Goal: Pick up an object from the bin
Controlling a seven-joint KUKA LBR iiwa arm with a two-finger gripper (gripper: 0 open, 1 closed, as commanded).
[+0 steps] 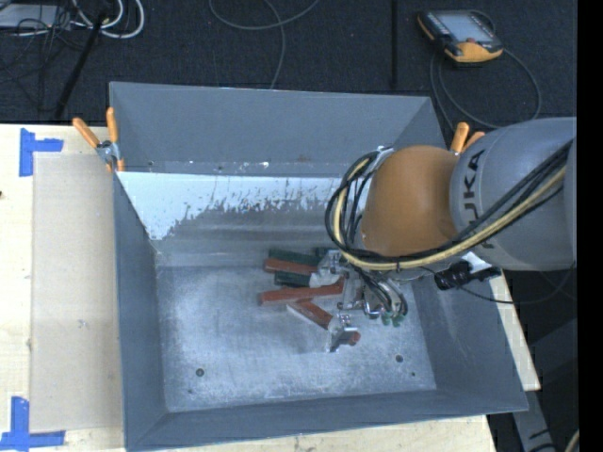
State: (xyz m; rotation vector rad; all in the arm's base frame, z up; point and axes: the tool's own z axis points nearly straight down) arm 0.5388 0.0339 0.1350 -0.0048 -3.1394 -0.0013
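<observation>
Dark flooring strewn with loose cables lies beyond the grey metal bin that I am looking down into. From my station the arm comes in from the right. Its rounded orange-brown wrist cover is wrapped in loops of black and yellow cable.

Below that cover the gripper sits low over the bin floor, right of centre and toward the near wall. I cannot tell whether it is spread or pressed together, because the tip is too cluttered to read. A small red-brown piece lies right at its tip, touching it or just beside it; I cannot say which.

Just to the left is a loose heap of flat sticks:
- a long red-brown flat stick lying nearly level
- a shorter red-brown flat stick farther back
- a dark green flat stick against the far side of that shorter one
- a tilted red-brown stick slanting down toward the gripper

Around the heap the bin floor is scuffed, speckled metal.
</observation>
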